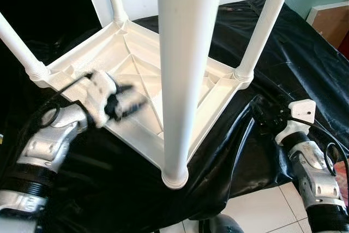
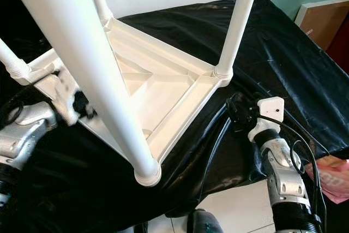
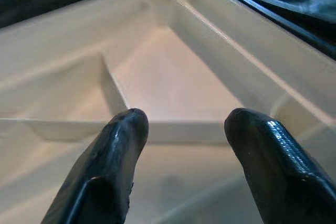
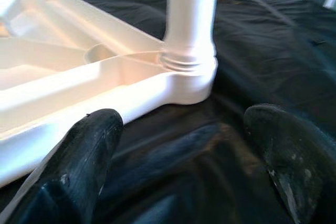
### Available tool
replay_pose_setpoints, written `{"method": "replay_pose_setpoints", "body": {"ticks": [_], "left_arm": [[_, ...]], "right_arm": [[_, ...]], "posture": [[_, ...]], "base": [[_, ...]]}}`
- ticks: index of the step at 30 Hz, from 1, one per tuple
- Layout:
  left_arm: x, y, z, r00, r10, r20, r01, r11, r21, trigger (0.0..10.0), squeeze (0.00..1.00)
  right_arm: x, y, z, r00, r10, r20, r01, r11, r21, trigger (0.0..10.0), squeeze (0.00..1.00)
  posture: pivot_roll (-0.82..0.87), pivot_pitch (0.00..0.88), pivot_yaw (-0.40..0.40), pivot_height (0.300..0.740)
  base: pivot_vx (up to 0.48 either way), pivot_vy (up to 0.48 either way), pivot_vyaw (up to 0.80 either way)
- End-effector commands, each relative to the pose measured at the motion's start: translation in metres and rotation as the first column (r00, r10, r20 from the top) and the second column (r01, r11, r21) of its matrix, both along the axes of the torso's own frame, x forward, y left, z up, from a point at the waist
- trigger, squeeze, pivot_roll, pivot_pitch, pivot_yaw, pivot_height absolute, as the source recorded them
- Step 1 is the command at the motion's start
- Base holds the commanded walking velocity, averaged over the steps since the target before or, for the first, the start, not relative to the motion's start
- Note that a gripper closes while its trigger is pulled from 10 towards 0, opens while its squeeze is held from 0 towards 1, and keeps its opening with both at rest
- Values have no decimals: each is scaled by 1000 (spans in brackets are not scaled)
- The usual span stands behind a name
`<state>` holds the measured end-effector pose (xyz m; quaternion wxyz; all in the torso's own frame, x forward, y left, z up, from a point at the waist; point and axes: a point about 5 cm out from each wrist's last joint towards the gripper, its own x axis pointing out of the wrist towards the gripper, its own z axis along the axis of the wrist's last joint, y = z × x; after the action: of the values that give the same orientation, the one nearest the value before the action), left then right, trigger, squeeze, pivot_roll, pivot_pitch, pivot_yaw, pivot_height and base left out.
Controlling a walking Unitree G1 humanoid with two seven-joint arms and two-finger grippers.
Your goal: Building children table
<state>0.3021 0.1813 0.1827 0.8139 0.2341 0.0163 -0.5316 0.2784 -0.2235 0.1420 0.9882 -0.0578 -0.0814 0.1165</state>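
Left eye view: the table [image 1: 136, 58] lies upside down on the black-draped desk [image 1: 283, 53], legs up. Left gripper [image 3: 184, 129] and right gripper [image 4: 184, 145] hover released. Likely light, stiff, slick plastic; grip the ribbed rim.

head stereo: down, near upturned table [image 1: 136, 64] | wrist cams: close along fingers, same table

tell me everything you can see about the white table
The white table looks like moulded plastic and lies upside down on a black sheet. Its ribbed underside faces up, and four round legs stand upright in threaded corner sockets. The left hand, open, hovers over the underside near one edge. The right hand, also open, hovers over the sheet beside a corner.
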Motion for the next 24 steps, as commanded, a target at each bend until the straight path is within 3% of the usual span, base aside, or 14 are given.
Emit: {"method": "replay_pose_setpoints", "body": {"ticks": [1,2,8,11,16,20,24], "left_arm": [[-2,-1,-2,998,-52,-16,53,998,36,10000,0],[-2,-2,-8,996,-84,-18,85,992,98,10000,0],[1,-2,-18,994,-106,-5,105,977,185,10000,0],[7,-1,-24,990,-137,17,128,953,276,10000,0],[12,2,-27,990,-139,22,123,932,342,10000,0],[25,3,-32,993,-112,21,91,894,439,10000,0],[30,3,-34,994,-106,-5,97,881,463,10000,0]], "right_arm": [[-2,1,-3,999,22,-25,-22,1000,2,10000,0],[-4,5,-3,998,47,-37,-47,999,-1,10000,0],[-3,7,-1,997,63,-43,-63,998,-4,10000,0],[-3,7,2,997,64,-41,-64,998,-5,10000,0],[-3,7,3,997,64,-43,-64,998,-4,10000,0],[-3,8,5,997,61,-41,-61,998,-7,10000,0],[-2,9,5,997,62,-41,-62,998,-8,10000,0]], "posture": [[-14,147,24,740],[-13,146,20,740],[-16,145,20,740],[-22,143,25,740],[-25,143,28,740],[-28,145,35,740],[-30,145,38,740]], "base": [[0,0,0],[0,0,0],[0,0,0],[0,0,0],[0,0,0],[0,0,0],[0,0,0]]}}
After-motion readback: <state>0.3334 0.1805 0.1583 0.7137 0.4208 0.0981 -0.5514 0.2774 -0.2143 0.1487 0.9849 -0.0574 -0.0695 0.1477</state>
